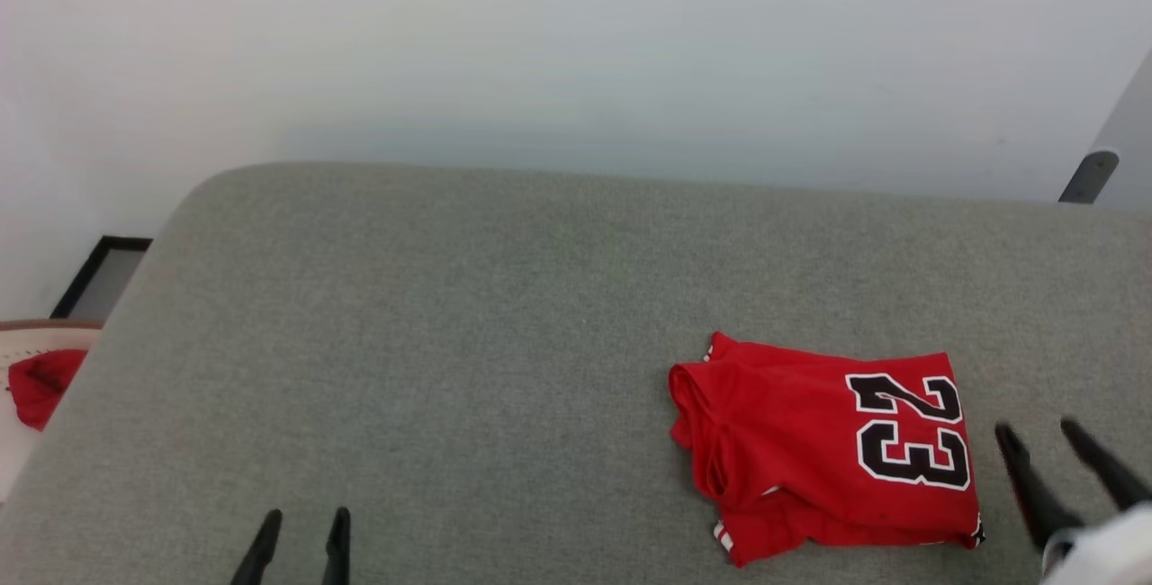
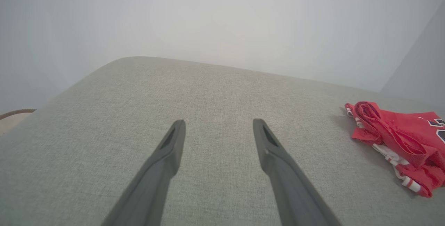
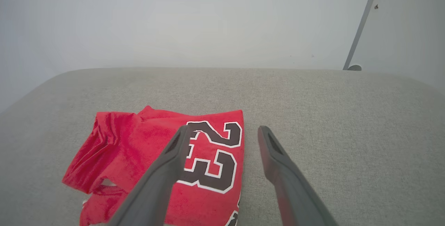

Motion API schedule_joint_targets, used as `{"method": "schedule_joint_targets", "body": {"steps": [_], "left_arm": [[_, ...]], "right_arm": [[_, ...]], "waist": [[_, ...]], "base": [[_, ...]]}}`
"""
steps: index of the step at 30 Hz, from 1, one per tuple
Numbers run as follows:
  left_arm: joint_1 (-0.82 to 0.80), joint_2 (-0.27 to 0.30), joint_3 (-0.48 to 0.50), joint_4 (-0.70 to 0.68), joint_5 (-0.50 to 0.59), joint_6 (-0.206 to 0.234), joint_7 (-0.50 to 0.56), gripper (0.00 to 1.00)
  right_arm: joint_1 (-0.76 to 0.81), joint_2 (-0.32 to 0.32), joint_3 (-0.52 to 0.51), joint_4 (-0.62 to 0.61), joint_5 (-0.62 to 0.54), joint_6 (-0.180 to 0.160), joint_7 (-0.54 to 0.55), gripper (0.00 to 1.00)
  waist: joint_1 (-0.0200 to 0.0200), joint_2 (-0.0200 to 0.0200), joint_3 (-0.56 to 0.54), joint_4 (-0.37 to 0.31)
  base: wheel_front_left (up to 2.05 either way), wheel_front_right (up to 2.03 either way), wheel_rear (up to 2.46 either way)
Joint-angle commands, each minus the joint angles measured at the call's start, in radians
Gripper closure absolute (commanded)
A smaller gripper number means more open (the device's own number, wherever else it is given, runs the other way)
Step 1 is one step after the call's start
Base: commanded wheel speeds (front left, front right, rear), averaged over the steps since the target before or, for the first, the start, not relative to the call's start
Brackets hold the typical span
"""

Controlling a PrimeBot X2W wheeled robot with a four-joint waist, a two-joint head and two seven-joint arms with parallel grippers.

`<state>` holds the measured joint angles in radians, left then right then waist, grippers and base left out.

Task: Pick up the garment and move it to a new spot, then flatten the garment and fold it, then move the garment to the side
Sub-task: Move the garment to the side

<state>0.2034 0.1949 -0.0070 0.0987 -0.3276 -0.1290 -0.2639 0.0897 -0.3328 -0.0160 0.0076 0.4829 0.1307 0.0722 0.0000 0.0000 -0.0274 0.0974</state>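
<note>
Jaws of the right gripper point(image 1: 1037, 427) stand wide apart with nothing between them. Its two dark fingers point(image 3: 163, 170) rise over the right edge of the garment point(image 1: 810, 450), which lies just to this gripper's left. In the right wrist view the left finger crosses the black 23 while the right finger is over bare cushion point(image 1: 450, 342). Neither finger touches the cloth.

Jaws of the left gripper point(image 1: 306, 517) are also spread wide and hold nothing. It sits over bare grey cushion, and the garment is well apart from it, far off to its right.

The garment rests flat on the cushion, folded into a rough rectangle. The 23 faces up at the end nearest the right gripper. The end away from that gripper is bunched into loose red folds. A bit of white-and-red striped trim point(image 2: 406, 182) peeks out along the near edge.

Farther out, the cushion runs to a rounded far edge in front of a pale wall point(image 1: 576, 45). Off the cushion's edge, left of the left gripper, a red cloth point(image 1: 40, 382) lies on a pale round thing with a brown rim, and a black frame point(image 1: 99, 274) is beyond it. Far beyond the right gripper, a grey bar point(image 1: 1089, 175) slants up at the wall.
</note>
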Motion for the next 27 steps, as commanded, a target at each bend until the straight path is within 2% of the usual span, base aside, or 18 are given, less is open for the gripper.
{"method": "schedule_joint_targets", "body": {"steps": [1,9,13,16,19,27], "left_arm": [[-0.009,-0.006,0.008,-0.006,-0.008,-0.002,0.0,0.0],[-0.084,-0.029,-0.004,-0.008,0.003,-0.002,0.0,0.0],[-0.138,-0.03,-0.025,0.001,-0.005,-0.002,0.0,0.0],[-0.177,-0.032,-0.042,0.007,-0.009,-0.002,0.0,0.0],[-0.221,-0.037,-0.058,0.014,-0.012,-0.002,0.0,0.0],[-0.338,-0.031,-0.111,0.026,-0.01,-0.002,0.0,0.0]], "right_arm": [[-0.047,-0.019,0.004,0.003,0.013,0.0,0.049,0.0],[-0.35,-0.133,0.109,0.077,0.045,0.0,0.493,0.0],[-0.418,-0.184,0.176,0.111,0.092,0.0,0.753,0.0],[-0.44,-0.202,0.177,0.111,0.133,0.0,0.892,0.0],[-0.45,-0.2,0.153,0.11,0.151,0.0,0.961,0.0],[-0.463,-0.154,0.16,0.175,0.121,0.0,0.986,0.0]], "waist": [[0.0,0.0,0.015,-0.006],[0.0,0.0,0.138,-0.017],[0.0,0.0,0.186,0.0],[0.0,0.0,0.222,0.017],[0.0,0.0,0.26,0.034],[0.0,0.0,0.353,0.057]], "base": [[0.0,0.0,0.0],[0.0,0.0,0.0],[0.0,0.0,0.0],[0.0,0.0,0.0],[0.0,0.0,0.0],[0.0,0.0,0.0]]}}
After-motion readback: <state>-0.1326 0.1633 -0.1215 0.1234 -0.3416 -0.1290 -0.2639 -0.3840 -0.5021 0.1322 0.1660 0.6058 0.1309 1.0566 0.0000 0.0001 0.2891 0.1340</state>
